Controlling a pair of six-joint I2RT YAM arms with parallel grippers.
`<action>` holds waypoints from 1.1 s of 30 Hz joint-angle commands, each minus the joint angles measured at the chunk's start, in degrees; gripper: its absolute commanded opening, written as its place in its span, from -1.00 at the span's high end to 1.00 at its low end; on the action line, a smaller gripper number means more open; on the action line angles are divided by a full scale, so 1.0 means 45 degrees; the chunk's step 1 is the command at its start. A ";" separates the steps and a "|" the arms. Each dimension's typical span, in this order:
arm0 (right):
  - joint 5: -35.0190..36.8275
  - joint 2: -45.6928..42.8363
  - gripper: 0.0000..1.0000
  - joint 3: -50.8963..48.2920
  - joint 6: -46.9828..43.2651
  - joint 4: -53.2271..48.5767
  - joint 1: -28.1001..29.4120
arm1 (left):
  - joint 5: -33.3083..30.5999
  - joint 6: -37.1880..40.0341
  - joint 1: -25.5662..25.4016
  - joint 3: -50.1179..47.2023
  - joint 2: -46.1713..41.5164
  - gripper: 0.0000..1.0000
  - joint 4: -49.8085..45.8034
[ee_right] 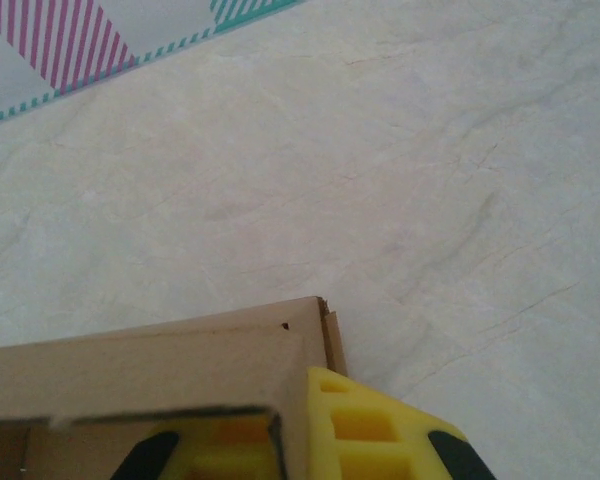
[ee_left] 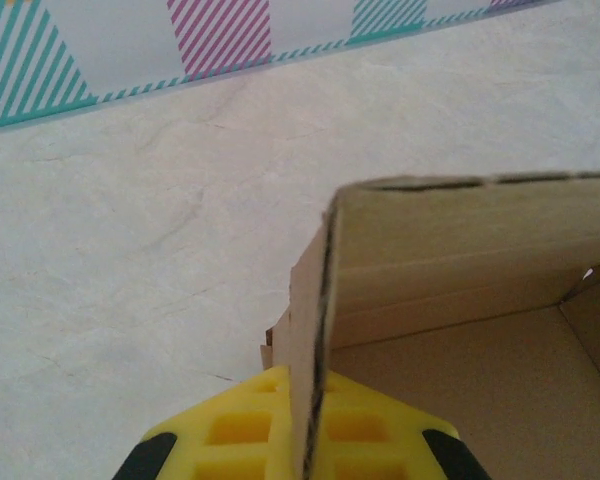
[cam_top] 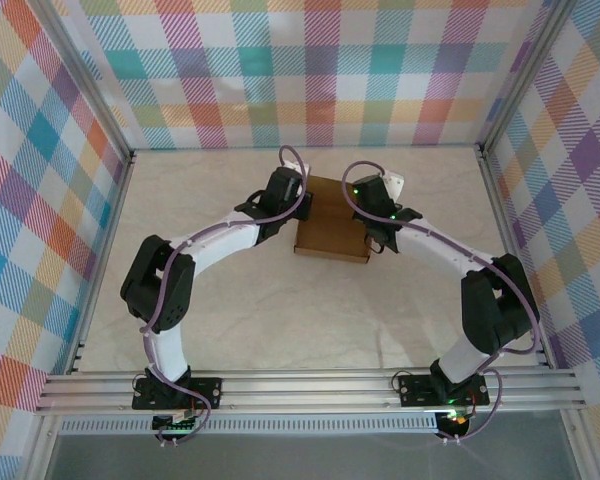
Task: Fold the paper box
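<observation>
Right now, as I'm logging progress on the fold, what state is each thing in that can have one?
paper box: partly folded, walls raised, top open, held up off the table
left hand: shut on the edge of a raised wall of the paper box
right hand: shut on a wall of the paper box, near a corner

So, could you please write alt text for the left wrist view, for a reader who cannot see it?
The yellow left hand is shut on an upright wall of the brown box, seen edge-on, with the box's open inside to the right. Behind lie the pale marbled table and a striped backdrop.
</observation>
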 commanded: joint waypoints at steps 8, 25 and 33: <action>0.0402 -0.0738 1.00 -0.1067 0.1199 0.1524 0.0130 | -0.1037 -0.2266 -0.0477 -0.0721 -0.0340 1.00 0.1118; -0.0536 -0.2058 1.00 -0.3171 -0.0596 0.3641 0.0227 | -0.2187 -0.3261 -0.1108 -0.2368 -0.0988 1.00 0.2086; -0.0773 -0.3090 1.00 -0.4723 -0.0991 0.4806 0.0305 | -0.2830 -0.3190 -0.1673 -0.3709 -0.1435 1.00 0.3512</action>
